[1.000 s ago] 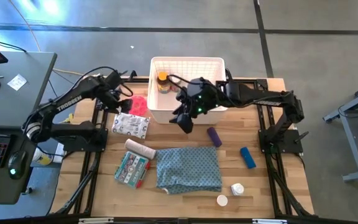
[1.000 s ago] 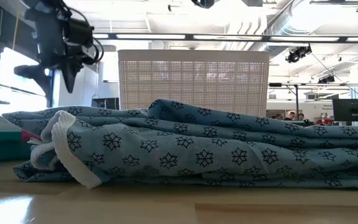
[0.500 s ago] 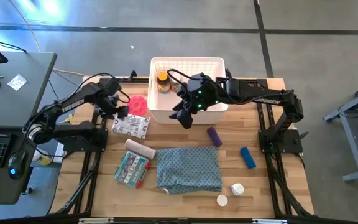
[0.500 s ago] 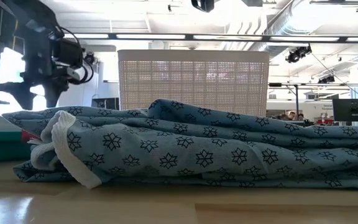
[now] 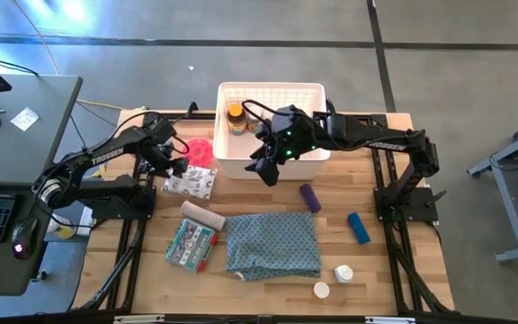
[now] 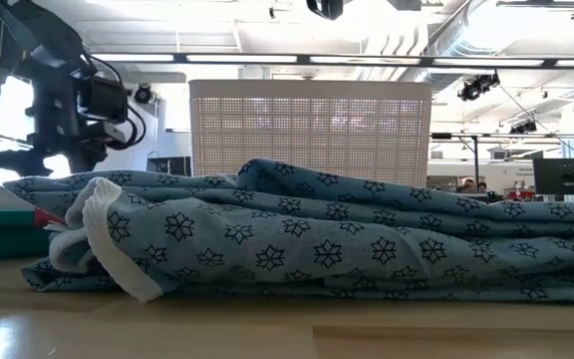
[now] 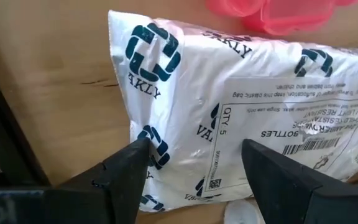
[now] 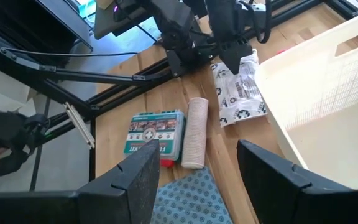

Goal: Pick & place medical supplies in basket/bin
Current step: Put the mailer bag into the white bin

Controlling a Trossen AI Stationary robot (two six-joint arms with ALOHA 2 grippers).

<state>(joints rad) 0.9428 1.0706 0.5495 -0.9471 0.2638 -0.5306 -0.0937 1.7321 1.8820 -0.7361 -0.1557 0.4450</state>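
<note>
Now the left pincer (image 7: 194,163), fingers apart, straddles the printed packet (image 5: 190,181); next it should clamp and lift toward the basket (image 5: 272,93).

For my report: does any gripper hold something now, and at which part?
Nothing is held. The left gripper stands open over the white packet; the right gripper is open and empty.

We see bare wood on the table (image 5: 268,198) between the white basket (image 5: 272,129) and the patterned cloth (image 5: 274,244) — only the purple tube (image 5: 309,197) stands in that strip; the right gripper (image 5: 267,173), jaws apart, hangs over the basket's front wall, partly blocking that side; the left gripper (image 7: 194,163) straddles the printed packet (image 7: 241,118), with the pink-red disc (image 5: 201,150) just beyond; the basket's open top has room beside the amber bottle (image 5: 235,118).
</note>
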